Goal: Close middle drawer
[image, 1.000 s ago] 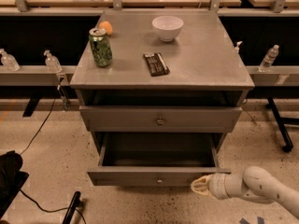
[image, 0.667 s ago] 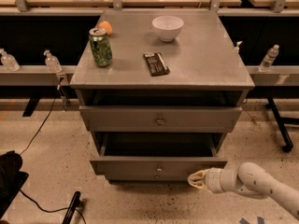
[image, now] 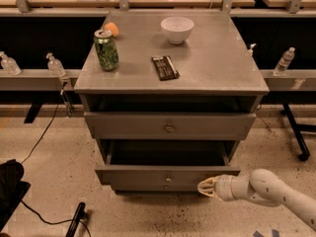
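so the middle drawer has slid a good way back in, much less of the box showing now; gripper followed it toward the cabinet, sitting at the front's right end

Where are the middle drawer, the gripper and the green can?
middle drawer (image: 143, 175), camera view, left half of flat front
gripper (image: 203, 187), camera view, tip, by the drawer front's right end
green can (image: 106, 51), camera view, side wall
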Action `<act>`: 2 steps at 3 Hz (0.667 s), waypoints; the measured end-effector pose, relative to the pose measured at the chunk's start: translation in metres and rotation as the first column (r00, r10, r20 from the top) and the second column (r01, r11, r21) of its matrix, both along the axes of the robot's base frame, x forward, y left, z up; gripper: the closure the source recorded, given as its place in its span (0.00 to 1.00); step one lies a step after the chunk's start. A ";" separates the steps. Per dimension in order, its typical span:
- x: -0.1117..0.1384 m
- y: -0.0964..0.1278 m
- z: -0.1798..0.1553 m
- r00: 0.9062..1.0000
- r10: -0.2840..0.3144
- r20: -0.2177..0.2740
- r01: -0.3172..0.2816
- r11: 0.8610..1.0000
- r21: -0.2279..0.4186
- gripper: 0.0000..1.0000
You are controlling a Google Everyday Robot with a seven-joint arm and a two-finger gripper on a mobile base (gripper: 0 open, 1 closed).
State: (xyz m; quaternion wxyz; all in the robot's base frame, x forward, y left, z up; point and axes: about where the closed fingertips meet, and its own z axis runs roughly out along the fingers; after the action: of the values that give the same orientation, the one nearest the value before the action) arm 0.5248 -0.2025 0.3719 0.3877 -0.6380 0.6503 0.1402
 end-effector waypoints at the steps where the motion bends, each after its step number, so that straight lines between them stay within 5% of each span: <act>1: 0.038 0.009 0.006 0.999 0.006 0.054 -0.006 1.000 -0.003 1.00; 2: 0.037 0.009 0.006 0.999 0.006 0.054 -0.006 1.000 -0.003 1.00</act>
State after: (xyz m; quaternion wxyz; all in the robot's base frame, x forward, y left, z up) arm 0.5616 -0.1934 0.3777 0.4038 -0.6439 0.6380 0.1234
